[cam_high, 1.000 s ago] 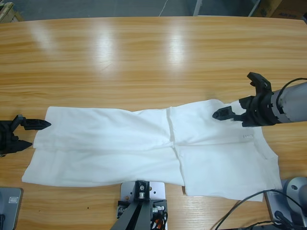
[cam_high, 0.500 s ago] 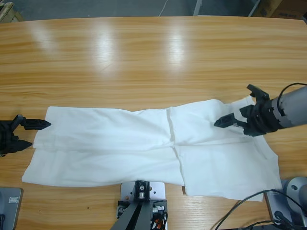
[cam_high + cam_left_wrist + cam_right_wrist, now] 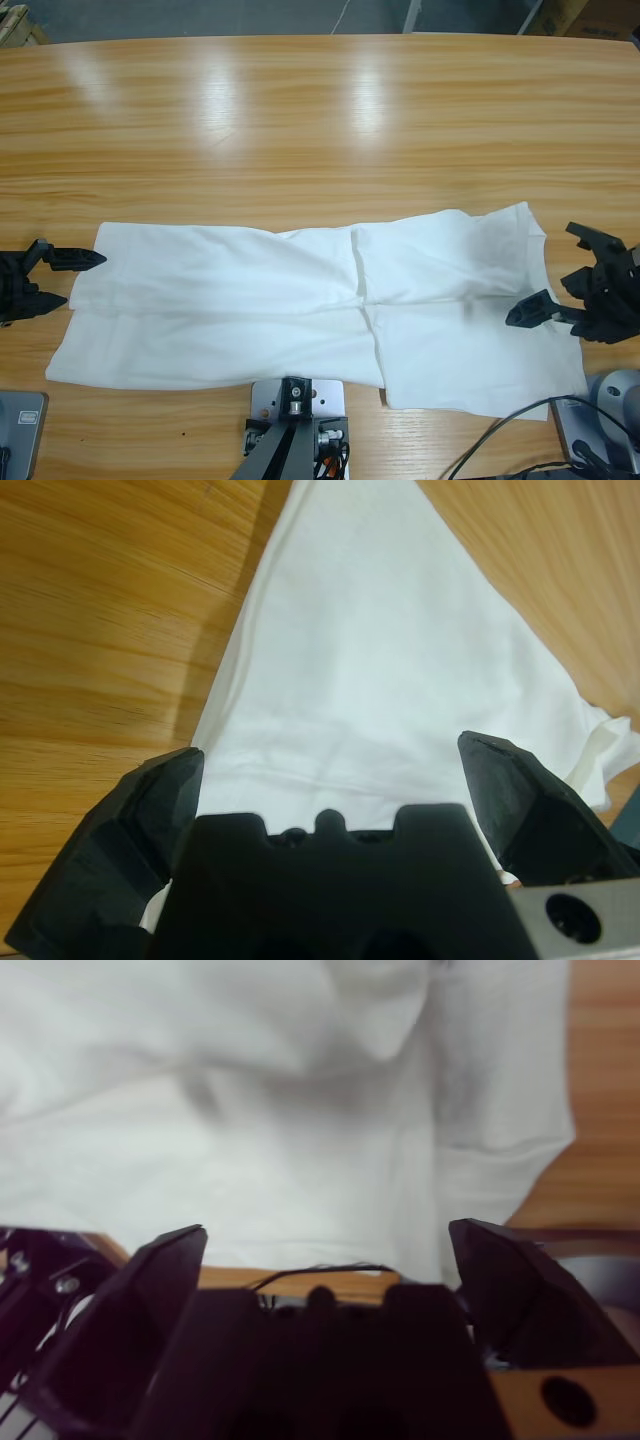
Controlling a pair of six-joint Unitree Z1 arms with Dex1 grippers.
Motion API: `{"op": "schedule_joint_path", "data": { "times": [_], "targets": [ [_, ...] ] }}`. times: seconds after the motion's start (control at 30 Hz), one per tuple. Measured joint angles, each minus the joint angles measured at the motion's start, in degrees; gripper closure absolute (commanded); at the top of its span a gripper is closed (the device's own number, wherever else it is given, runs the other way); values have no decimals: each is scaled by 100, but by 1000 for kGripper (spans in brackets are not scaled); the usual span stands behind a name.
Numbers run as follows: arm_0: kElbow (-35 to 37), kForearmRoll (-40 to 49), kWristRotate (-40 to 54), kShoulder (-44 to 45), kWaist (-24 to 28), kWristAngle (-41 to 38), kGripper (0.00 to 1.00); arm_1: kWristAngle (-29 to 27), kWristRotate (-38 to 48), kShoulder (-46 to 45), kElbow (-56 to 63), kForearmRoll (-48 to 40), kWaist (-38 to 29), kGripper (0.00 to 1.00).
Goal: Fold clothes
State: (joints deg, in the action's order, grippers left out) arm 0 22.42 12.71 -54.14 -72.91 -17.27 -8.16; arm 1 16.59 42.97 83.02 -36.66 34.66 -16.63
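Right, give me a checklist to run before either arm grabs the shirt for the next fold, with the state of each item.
1. Left gripper open: ok, jaws spread wide in the left wrist view.
2. Right gripper open: ok, jaws apart in the right wrist view.
3. Both grippers free of fabric: ok, neither holds any cloth.
4. T-shirt fully on the table: ok, it lies as a long band along the near edge.
5. T-shirt smooth: not ok, ridges run across its middle and its right end is rumpled.
6. Left jaws lined up with the shirt's edge: ok, they straddle its left end.
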Motion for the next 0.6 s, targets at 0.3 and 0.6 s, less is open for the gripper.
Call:
{"op": "schedule_joint_path", "data": {
  "times": [0.3,0.6],
  "targets": [
    [0,-27,0,0,0,0,0,-308,-1198,-992,-750,-294,-143,1000],
    [-1,-33,0,0,-16,0,0,-591,-1380,318,-626,-1208,-1087,1000]
  ]
}}
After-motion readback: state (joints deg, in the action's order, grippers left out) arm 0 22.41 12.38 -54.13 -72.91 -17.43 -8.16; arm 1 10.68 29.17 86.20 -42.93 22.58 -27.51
